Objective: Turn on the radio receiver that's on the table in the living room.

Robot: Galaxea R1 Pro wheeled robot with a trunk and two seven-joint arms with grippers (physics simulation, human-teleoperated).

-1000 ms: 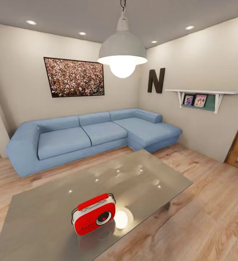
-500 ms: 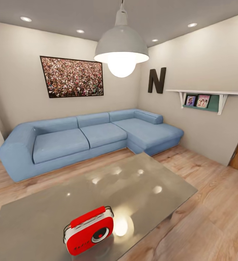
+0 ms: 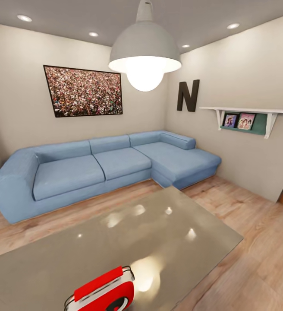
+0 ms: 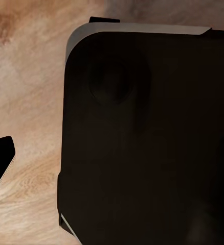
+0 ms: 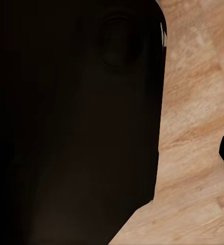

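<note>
Beige walls (image 3: pixel 20 86) enclose a light wood plank floor (image 3: pixel 262 242). A blue L-shaped sofa (image 3: pixel 102 166) stands below a framed crowd picture (image 3: pixel 84 91). A lit white pendant lamp (image 3: pixel 144 52) hangs overhead. The side wall carries a letter N (image 3: pixel 188 95) and a white shelf (image 3: pixel 245 111).

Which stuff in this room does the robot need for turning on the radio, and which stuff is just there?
Needed for the job:
- red radio receiver, at the near edge of the head view
- grey table it stands on

Just there:
- blue sofa
- crowd picture
- pendant lamp
- letter N
- wall shelf with two photos
</note>
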